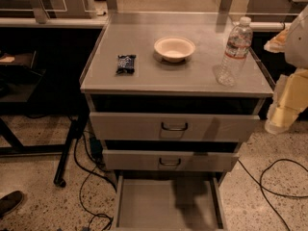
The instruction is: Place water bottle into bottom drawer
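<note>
The water bottle (234, 52) stands upright on the right side of the grey cabinet top (144, 76), clear and ribbed with a white cap and a white-and-red label. The bottom drawer (166, 206) is pulled out below the two upper drawers, and its flat grey floor is bare. My gripper (279, 114) hangs at the right edge of the view, beside the cabinet's right side, to the right of and lower in the picture than the bottle. It is apart from the bottle and holds nothing that I can see.
A cream bowl (174, 48) sits mid-top and a dark blue snack packet (126, 64) lies to its left. The two upper drawers (174, 127) with dark loop handles are closed. Black cables (269, 177) trail on the speckled floor. A shoe (9, 202) shows at bottom left.
</note>
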Robot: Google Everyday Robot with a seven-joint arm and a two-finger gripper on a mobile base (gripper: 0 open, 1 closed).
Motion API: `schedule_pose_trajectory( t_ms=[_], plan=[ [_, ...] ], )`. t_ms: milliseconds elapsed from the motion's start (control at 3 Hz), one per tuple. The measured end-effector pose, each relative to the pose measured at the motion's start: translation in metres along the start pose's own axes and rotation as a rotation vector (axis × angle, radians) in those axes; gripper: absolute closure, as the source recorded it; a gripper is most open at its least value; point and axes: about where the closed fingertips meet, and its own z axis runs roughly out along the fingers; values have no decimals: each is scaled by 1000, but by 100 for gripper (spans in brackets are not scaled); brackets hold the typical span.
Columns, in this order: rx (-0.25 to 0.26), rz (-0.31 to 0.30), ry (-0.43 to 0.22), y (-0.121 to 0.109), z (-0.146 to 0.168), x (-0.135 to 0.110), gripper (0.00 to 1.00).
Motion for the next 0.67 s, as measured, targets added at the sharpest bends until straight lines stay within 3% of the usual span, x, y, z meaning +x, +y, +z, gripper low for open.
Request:
schedule_pose_trajectory(
  t_ms=[333,667],
  plan=[
    [0,0,0,0,0,0,0],
    [16,71,24,-12,12,8,0]
  ],
)
